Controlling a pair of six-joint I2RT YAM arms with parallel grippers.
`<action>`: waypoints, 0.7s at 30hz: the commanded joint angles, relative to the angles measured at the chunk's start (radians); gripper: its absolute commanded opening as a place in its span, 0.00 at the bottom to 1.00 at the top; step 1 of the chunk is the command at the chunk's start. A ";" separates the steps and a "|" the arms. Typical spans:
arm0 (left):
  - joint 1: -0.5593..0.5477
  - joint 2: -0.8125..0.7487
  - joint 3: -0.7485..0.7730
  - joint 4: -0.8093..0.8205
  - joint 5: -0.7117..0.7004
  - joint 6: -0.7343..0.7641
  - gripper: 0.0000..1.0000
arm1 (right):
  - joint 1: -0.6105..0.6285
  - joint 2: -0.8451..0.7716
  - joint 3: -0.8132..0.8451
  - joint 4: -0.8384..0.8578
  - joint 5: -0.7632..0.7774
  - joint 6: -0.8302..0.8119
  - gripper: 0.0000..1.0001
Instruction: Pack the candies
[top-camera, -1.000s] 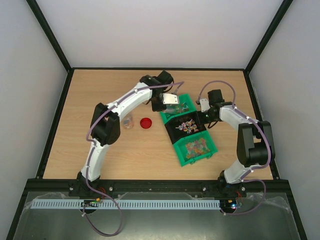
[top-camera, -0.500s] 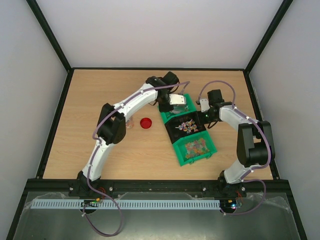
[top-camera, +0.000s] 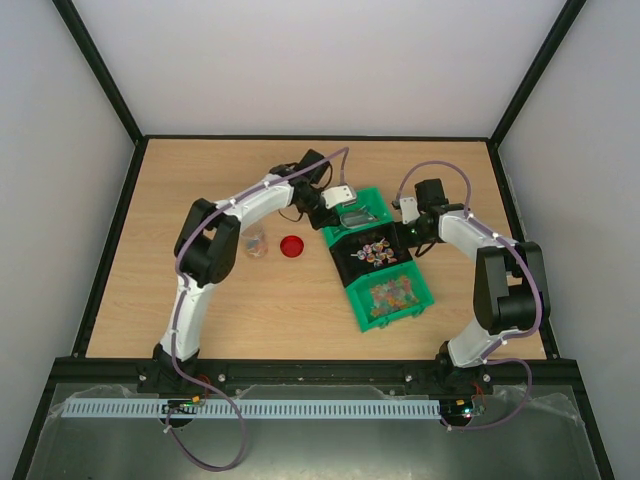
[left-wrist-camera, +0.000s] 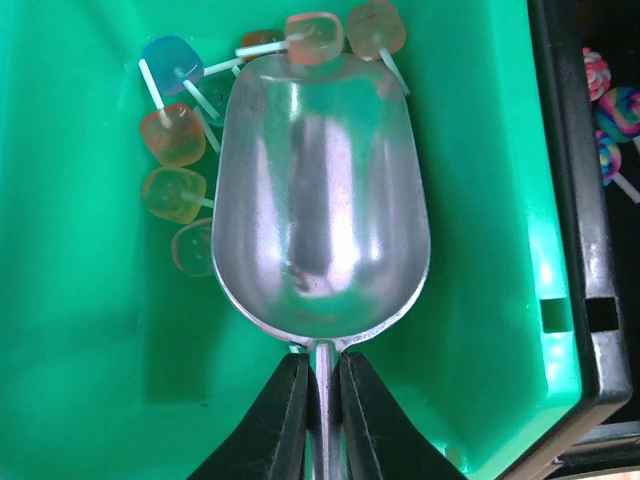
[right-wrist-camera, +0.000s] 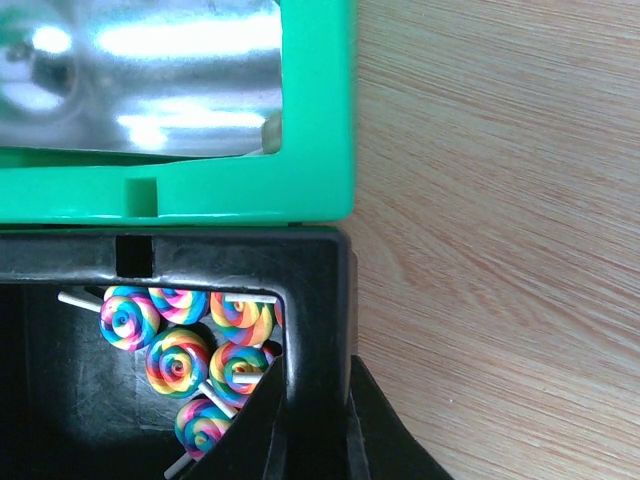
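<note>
My left gripper (left-wrist-camera: 322, 358) is shut on the handle of a silver scoop (left-wrist-camera: 320, 200), whose empty bowl lies inside the far green bin (left-wrist-camera: 480, 200). Cube lollipops (left-wrist-camera: 172, 135) in orange, blue and pink lie around the scoop's left side and far lip. Seen from above, the scoop (top-camera: 355, 214) is in the far green bin (top-camera: 372, 197). The candies (top-camera: 390, 293), tiny and multicoloured, fill the near green bin (top-camera: 362, 310). My right gripper (right-wrist-camera: 318, 375) is shut on the black bin's wall (right-wrist-camera: 315, 290), at its right corner. Rainbow swirl lollipops (right-wrist-camera: 178, 365) lie in that bin.
A red round lid (top-camera: 292, 246) and a small clear jar (top-camera: 257, 243) stand on the wood table (top-camera: 200, 180) left of the bins. The three bins sit touching in a slanted row. Black frame rails border the table.
My left arm has drawn back to the left and the scoop has gone from tilted above the far green bin to lying level in it. The right arm has not moved.
</note>
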 joint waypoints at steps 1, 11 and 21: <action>0.024 -0.089 -0.074 0.121 0.130 -0.060 0.02 | -0.001 -0.017 0.028 0.030 -0.060 0.025 0.01; 0.076 -0.185 -0.259 0.260 0.188 -0.074 0.02 | -0.027 -0.020 0.028 0.032 -0.061 0.031 0.01; 0.115 -0.250 -0.358 0.386 0.222 -0.113 0.02 | -0.031 -0.016 0.029 0.028 -0.061 0.030 0.01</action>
